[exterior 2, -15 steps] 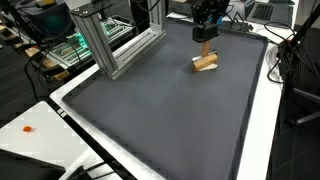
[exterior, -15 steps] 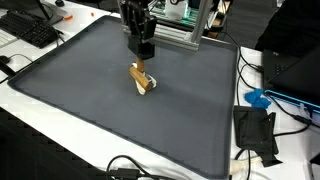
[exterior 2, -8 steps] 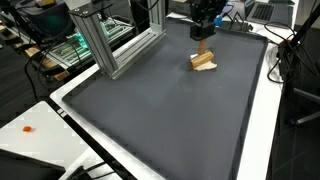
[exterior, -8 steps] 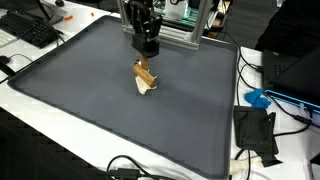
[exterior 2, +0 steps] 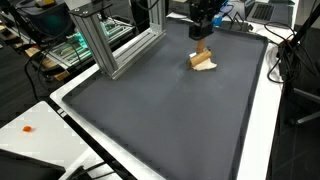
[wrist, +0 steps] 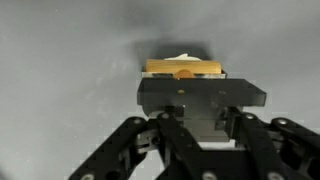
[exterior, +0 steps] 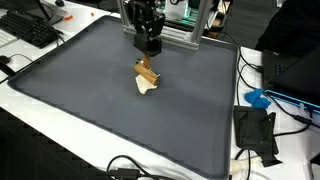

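Your claw (exterior: pixel 147 50) is clenched tight on a wooden piece (exterior: pixel 147 78). The claw hangs near the top middle of the frame in both exterior views, and the wood sticks out just under it. The wood is light brown. One part of it stands up into the claw, and a flatter part juts out at the bottom.

In the wrist view you see the flatter part of the wood (wrist: pixel 183 68) as a tan bar in the middle of the frame. It is a little below the black fingers (wrist: pixel 160 95).

Under the wood lies a big dark mat (exterior: pixel 90 100). The wood is over the far part of the mat, close to the top edge of it. You cannot tell whether the bottom of the wood touches the mat or hangs just above it.

A silver metal frame (exterior 2: pixel 110 40) stands at the upper left in an exterior view, well apart from the wood. A black keyboard (exterior: pixel 30 30) sits at the upper left in an exterior view, off the mat. A blue thing (exterior: pixel 258 98) and a black box (exterior: pixel 255 130) lie at the right side of that frame, on the white table (exterior: pixel 20 110) beside the mat.
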`<act>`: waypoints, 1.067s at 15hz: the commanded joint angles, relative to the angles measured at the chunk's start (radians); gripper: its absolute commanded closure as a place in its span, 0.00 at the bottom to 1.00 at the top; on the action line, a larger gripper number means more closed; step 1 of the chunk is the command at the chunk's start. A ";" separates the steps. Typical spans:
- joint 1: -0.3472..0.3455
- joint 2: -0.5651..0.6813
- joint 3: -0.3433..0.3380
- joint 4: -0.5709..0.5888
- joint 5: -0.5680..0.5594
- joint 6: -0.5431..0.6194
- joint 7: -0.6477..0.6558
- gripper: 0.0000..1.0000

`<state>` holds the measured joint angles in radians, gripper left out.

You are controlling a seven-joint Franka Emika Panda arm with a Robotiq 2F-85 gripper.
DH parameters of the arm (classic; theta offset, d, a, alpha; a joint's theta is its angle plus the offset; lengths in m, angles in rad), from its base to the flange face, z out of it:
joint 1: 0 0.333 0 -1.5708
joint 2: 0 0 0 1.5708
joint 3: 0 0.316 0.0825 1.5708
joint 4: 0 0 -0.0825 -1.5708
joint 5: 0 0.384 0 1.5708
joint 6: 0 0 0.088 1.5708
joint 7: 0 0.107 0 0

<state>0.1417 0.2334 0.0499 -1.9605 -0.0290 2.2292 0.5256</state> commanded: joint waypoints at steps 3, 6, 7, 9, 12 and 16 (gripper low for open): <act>0.002 -0.002 0.009 -0.045 0.020 -0.055 -0.068 0.77; 0.004 -0.006 0.003 -0.063 0.020 0.037 -0.029 0.77; 0.002 -0.008 0.000 -0.066 0.021 0.058 -0.022 0.77; -0.001 -0.009 0.004 -0.060 0.031 0.026 -0.048 0.77; 0.000 -0.018 0.002 -0.043 0.010 -0.039 -0.069 0.77; 0.002 -0.031 0.005 -0.026 0.008 -0.058 -0.088 0.77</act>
<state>0.1445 0.2263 0.0554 -1.9861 -0.0206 2.1996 0.4603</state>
